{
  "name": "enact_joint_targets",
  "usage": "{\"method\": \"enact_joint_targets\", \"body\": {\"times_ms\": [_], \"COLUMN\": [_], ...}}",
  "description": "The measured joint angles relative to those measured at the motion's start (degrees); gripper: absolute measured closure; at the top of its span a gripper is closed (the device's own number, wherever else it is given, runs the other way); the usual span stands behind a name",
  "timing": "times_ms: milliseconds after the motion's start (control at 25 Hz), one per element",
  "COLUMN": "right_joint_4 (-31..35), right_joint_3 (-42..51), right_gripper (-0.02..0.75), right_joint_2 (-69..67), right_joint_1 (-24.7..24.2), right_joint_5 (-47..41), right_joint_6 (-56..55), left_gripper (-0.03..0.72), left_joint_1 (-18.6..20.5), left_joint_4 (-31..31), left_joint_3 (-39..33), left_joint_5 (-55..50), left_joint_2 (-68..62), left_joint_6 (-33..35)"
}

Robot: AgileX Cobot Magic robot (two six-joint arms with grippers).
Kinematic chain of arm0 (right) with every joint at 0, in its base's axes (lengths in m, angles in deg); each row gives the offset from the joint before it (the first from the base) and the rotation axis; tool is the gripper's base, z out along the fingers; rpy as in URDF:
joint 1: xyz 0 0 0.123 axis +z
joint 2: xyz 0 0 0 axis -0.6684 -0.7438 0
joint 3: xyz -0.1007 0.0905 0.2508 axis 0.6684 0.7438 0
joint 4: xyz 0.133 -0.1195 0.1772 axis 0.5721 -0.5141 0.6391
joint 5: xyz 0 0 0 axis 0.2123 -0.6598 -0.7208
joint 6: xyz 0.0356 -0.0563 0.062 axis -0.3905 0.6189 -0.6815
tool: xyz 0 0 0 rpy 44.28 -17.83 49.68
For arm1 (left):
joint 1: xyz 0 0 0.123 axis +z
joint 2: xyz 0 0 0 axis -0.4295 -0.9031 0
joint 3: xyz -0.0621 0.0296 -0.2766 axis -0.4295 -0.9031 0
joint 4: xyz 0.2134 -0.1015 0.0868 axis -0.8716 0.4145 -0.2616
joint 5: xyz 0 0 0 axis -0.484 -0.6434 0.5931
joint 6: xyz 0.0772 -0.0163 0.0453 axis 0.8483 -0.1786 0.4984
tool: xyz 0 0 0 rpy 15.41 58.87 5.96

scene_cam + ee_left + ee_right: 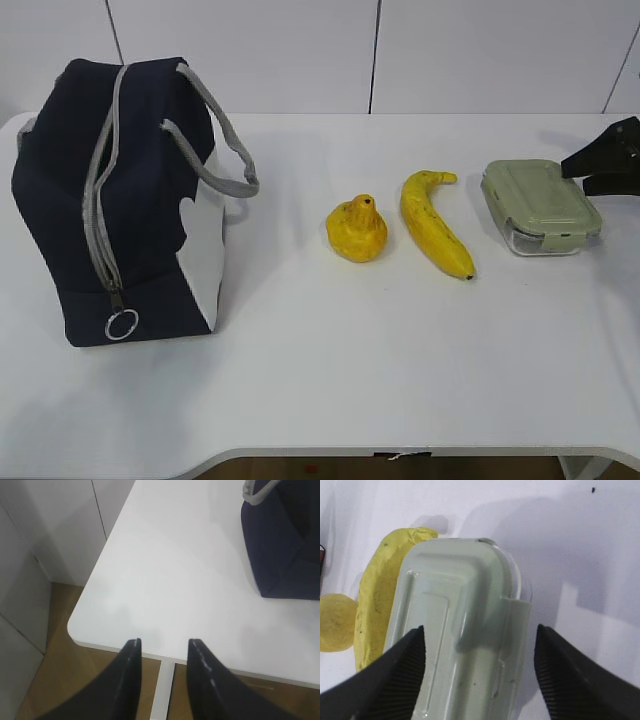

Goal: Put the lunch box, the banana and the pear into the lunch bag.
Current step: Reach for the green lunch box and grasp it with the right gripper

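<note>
The navy lunch bag (60, 200) stands upright at the table's left with its grey zipper (98, 200) open; one corner of the lunch bag (285, 545) shows in the left wrist view. The pear (357, 230), banana (432, 232) and green-lidded lunch box (540, 205) lie in a row to its right. My right gripper (480, 645) hovers open over the lunch box (460, 630), one finger above the lid, the other beyond its right side. Past the box lie the banana (377, 605) and pear (335, 622). My left gripper (164, 645) is open and empty.
The left gripper hangs over the rounded corner of the white table (175, 570), with wooden floor below. In the exterior view the right gripper (578, 176) enters from the right edge. A silver ring pull (121, 325) hangs at the bag's lower front.
</note>
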Motion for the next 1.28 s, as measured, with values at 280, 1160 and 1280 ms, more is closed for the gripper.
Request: {"method": "enact_joint_targets", "body": {"times_ms": [280, 1160, 1280], "right_joint_4": [0.0, -0.1, -0.1], "right_joint_3": [0.0, 0.0, 0.0], "right_gripper": [0.195, 0.194, 0.194], "right_joint_2": [0.0, 0.0, 0.0], "right_joint_1": [0.0, 0.0, 0.0], "right_joint_5": [0.0, 0.0, 0.0], "right_joint_6": [-1.7, -6.5, -6.5], "left_gripper": [0.447, 0.447, 0.447], "left_joint_1": [0.0, 0.0, 0.0], "left_joint_4": [0.0, 0.0, 0.0], "left_joint_3": [0.0, 0.0, 0.0], "left_joint_5": [0.0, 0.0, 0.0], "left_joint_2": [0.0, 0.0, 0.0], "left_joint_6": [0.0, 0.0, 0.0]}}
